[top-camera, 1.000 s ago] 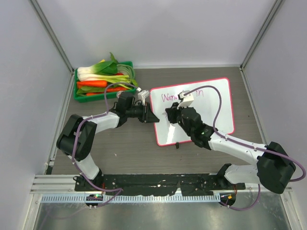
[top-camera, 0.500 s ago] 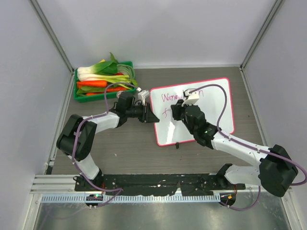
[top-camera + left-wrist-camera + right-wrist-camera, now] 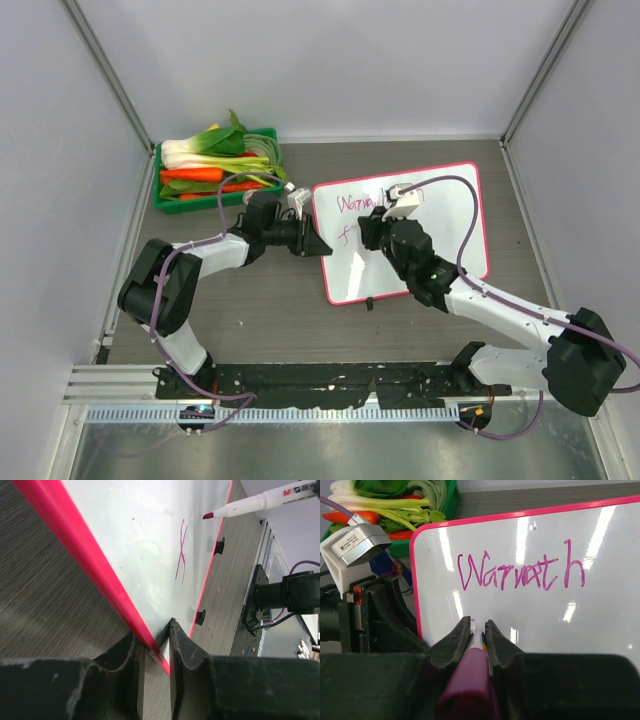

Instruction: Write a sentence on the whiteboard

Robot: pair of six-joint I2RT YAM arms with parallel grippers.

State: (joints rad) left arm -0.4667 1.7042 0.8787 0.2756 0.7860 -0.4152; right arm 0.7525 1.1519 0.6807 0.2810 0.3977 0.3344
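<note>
The whiteboard (image 3: 445,235) stands tilted up on the table (image 3: 250,310), with the sentence (image 3: 520,572) showing as one pink word near its far edge and two crossed strokes beneath. The left gripper (image 3: 155,647) is clamped on the board's left frame. The right gripper (image 3: 478,630), over the board's middle, is closed on a marker (image 3: 260,502) whose tip is near those strokes. A green crate (image 3: 168,196) of vegetables sits just beyond the board's far-left corner.

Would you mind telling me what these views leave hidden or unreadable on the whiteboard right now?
- Top external: the right arm covers the middle of the sentence's first line.
- Right wrist: the marker's tip and the second line hide behind the fingers.
- Left wrist: the first line falls outside the frame.
</note>
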